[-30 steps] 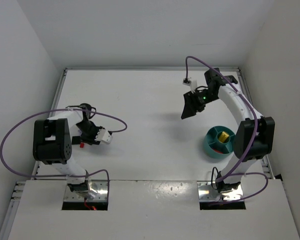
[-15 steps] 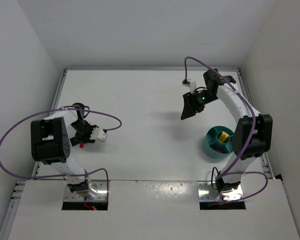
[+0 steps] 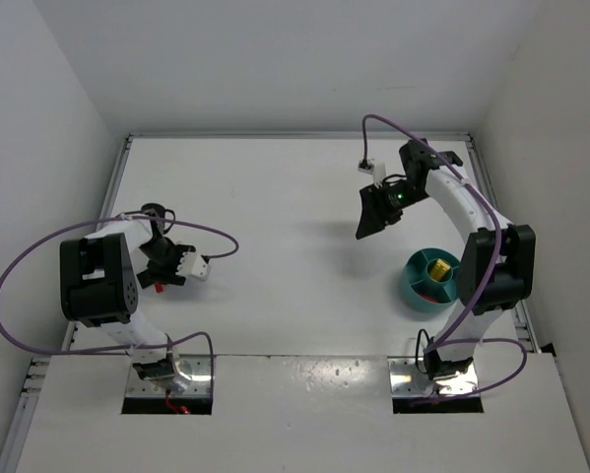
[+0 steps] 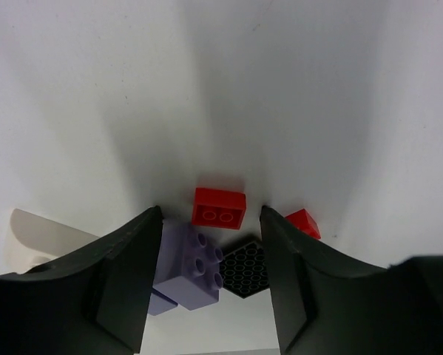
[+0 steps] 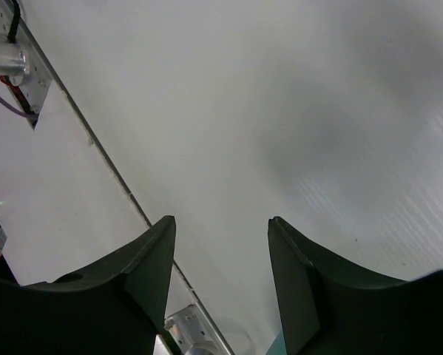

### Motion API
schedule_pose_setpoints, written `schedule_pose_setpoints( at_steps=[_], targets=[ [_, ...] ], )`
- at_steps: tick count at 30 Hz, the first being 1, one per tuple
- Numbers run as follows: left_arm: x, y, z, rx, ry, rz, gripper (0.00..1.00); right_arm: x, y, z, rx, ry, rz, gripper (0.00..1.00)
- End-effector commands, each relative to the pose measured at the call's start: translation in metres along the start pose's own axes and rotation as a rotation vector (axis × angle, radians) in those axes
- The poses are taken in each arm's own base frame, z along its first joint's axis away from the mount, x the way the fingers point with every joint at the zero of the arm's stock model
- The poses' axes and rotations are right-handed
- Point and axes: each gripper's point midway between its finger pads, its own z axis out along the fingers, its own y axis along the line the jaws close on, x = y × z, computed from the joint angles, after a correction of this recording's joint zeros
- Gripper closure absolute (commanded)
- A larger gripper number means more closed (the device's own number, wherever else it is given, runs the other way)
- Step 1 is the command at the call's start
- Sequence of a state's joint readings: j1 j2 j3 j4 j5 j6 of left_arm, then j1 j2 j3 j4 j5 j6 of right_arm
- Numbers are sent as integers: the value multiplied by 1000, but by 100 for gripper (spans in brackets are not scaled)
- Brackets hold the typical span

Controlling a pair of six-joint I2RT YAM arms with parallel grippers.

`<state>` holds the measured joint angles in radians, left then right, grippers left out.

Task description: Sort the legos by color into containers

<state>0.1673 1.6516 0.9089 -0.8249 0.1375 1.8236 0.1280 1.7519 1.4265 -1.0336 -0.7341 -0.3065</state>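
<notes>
Between the jaws of the open left gripper [image 4: 210, 216] sits a red brick [image 4: 219, 207], evidently lined up for a pinch; the right gripper [image 5: 222, 223] hangs open and empty

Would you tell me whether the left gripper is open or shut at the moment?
Open. The left gripper shows its jaws apart in the wrist view, with a red brick lying untouched between them.
</notes>
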Motion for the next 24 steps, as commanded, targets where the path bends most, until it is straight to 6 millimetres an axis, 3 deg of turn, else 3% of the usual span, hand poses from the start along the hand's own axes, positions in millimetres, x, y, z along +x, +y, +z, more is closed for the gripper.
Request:
schedule_pose_setpoints(
  at_steps=[1,3,4,8,15,18,21,22,24],
  targets=[
    [-14,-19,16,52,-61,20,39,-2,5,1,-20,-8,-14,47],
    [-18,-17,15,42,-67,19,45,1,5,3,-23,-2,-8,47],
    [-20,-16,15,38,-77,19,54,0,7,1,-20,-8,-14,47],
    [-26,-10,11,7,-110,-3,66,0,7,0,-17,-15,-22,47],
    [-55,-2,-3,-50,-178,31,74,-4,10,-5,1,-33,-27,47],
    [-85,20,-31,-143,-266,7,75,-14,11,-22,56,-93,-24,48],
    [-135,45,-66,-212,-407,-75,77,-35,11,-46,178,-192,-47,48],
    [-150,50,-76,-223,-446,-104,77,-42,3,-51,247,-232,-56,48],
    [-199,65,-106,-233,-574,-182,80,-49,2,-74,349,-303,-41,48]
  ],
)
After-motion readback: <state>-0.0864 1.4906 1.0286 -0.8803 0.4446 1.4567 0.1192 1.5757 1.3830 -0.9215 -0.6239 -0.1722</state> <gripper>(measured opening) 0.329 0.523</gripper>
